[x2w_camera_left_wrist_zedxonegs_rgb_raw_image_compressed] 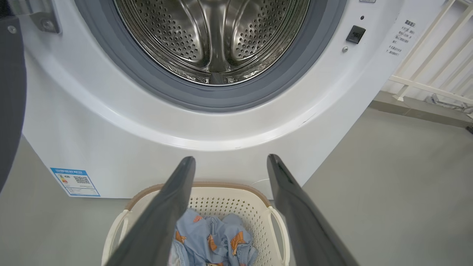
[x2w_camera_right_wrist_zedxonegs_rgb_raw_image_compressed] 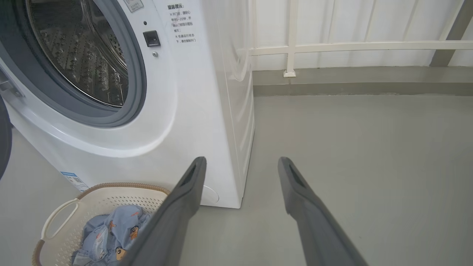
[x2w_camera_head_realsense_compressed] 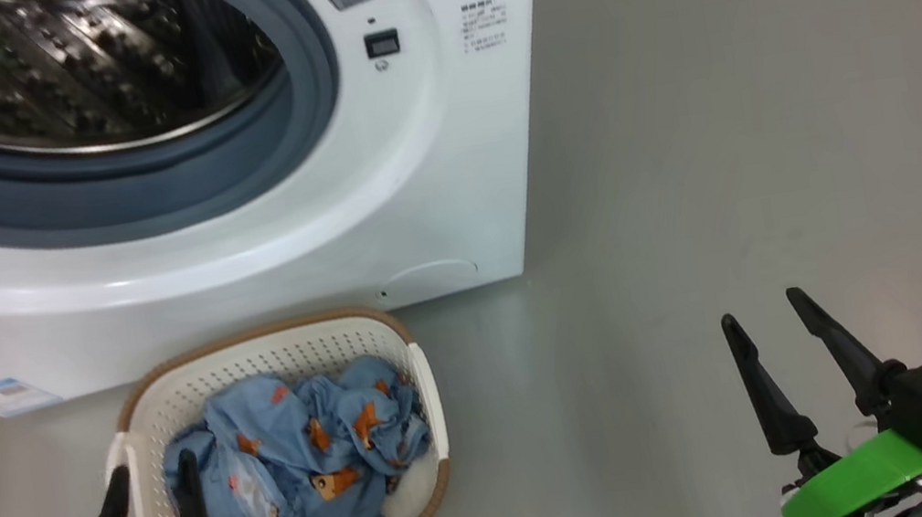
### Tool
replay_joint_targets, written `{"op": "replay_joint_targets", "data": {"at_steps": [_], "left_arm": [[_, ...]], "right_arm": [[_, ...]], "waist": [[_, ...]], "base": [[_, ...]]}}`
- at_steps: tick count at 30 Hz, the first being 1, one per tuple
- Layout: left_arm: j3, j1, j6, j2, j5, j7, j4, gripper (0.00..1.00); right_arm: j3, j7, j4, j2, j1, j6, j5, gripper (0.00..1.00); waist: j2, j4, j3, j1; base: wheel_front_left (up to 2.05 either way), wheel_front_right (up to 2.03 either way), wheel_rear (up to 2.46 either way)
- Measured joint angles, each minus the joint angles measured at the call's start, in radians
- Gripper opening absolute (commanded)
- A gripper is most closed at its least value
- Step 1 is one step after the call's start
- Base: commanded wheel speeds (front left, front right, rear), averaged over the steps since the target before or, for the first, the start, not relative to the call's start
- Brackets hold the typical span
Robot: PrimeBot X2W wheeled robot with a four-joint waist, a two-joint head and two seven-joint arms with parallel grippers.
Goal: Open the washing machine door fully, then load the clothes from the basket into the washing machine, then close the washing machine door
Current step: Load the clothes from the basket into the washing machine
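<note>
R gripper (x2w_camera_right_wrist_zedxonegs_rgb_raw_image_compressed: 242,159); wrist-view railing (x2w_camera_right_wrist_zedxonegs_rgb_raw_image_compressed: 369,45) beyond

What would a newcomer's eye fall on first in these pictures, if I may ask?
The big white front-loading washing machine dominates the upper left, its perforated steel drum exposed. On the grey floor before it sits a cream perforated plastic basket of light blue bear-print clothes. The left gripper is open at the basket, the right gripper open over floor.

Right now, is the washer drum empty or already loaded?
Empty, as far as the visible part goes: the drum shows bare perforated steel, and the bear-print clothes lie bunched in the basket.
</note>
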Motion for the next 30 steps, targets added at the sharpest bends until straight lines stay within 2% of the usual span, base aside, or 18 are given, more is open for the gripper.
{"op": "replay_joint_targets", "data": {"at_steps": [23,30], "left_arm": [[-0.216,-0.332,0.000,0.130,-0.219,0.000,0.273,1.00],[-0.279,-0.415,0.000,0.161,-0.274,0.000,0.310,1.00]], "right_arm": [[0.032,0.000,-0.051,-0.001,-0.118,0.000,0.016,1.00],[0.031,0.000,-0.064,-0.001,-0.132,0.000,0.021,1.00]], "waist": [[0.0000,-0.072,0.315,0.0001],[0.0000,-0.088,0.389,0.0001]], "base": [[0.00,0.00,0.00],[0.00,0.00,0.00]]}}
